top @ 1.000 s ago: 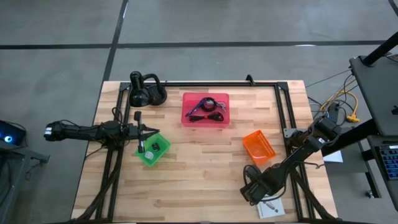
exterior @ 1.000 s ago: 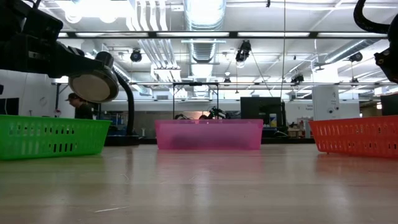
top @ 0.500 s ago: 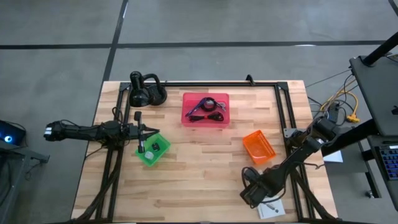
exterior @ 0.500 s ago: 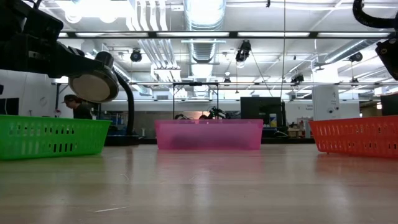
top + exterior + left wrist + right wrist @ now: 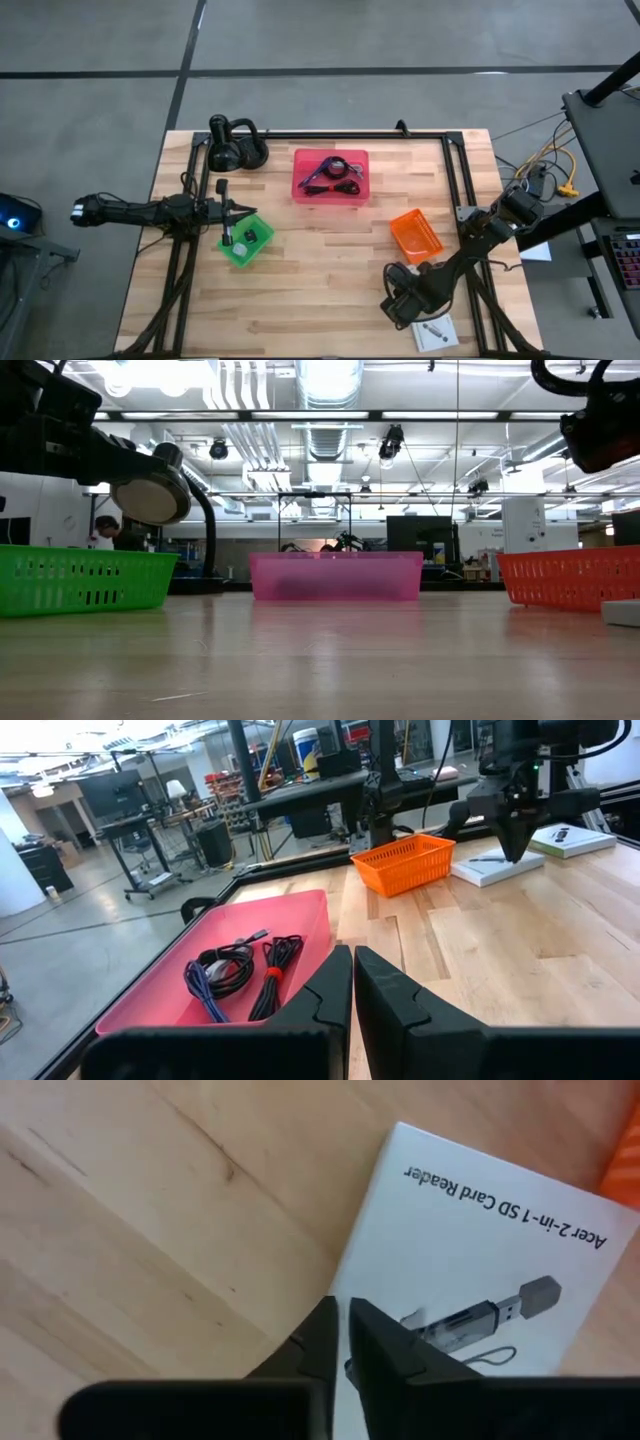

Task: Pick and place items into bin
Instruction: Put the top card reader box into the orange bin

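Table [image 5: 330,270] — right gripper [image 5: 340,1342] low, apparently closed.

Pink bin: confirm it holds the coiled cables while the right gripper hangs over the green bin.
Wrong on one point. The pink bin does hold the cables, but the high view shows the right gripper above the white packet, near the orange bin, not the green one.

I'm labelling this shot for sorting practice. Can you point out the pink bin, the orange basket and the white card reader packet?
Pink bin [image 5: 361,189]: high view, its right wall.
Orange basket [image 5: 414,236]: high view, its bare floor.
White card reader packet [image 5: 470,1240]: right wrist view, its printed face.
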Controlling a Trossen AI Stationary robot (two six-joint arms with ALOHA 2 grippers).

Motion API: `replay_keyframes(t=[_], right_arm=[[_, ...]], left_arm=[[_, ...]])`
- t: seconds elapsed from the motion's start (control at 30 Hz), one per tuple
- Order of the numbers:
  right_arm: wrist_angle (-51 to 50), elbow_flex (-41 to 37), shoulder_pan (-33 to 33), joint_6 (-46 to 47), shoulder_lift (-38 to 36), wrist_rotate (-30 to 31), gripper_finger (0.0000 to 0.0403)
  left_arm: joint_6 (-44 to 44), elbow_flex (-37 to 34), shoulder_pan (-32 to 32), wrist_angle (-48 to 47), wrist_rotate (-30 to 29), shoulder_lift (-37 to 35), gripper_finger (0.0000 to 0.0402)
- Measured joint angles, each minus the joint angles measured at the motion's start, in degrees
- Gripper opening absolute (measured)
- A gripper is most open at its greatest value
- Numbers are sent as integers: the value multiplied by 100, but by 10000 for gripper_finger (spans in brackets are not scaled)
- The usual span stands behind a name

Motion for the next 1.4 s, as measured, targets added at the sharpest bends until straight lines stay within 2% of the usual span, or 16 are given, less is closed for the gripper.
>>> replay_keyframes(t=[0.17, 0.37, 0.53, 0.7, 0.8, 0.97, 1.13, 1.4], right_arm=[[-53, 3, -10, -133, -178, 162, 8], [10, 241, 70, -1196, -255, 400, 26], [178, 650, 263, -2123, -219, 218, 86], [196, 999, 632, -2253, 5, 168, 168], [-145, 1090, 835, -2272, 299, 162, 213], [-705, 1235, 931, -2399, 750, 165, 260], [-1262, 1334, 929, -2420, 978, 271, 271], [-1205, 1382, 947, -3031, 1497, 272, 263]], left_arm=[[-4, 0, 0, -4, 0, 1, 0], [-9, 0, 0, 2, -2, 2, 0], [-12, 0, 0, -2, 0, -4, 0], [-20, 0, 0, 3, -2, -2, 0], [-20, 0, 0, 15, 0, 0, 0], [-22, 0, 0, 15, 0, -7, 0], [-22, 0, 0, 13, -2, 13, 0], [-22, 0, 0, 16, 0, 46, 0]])
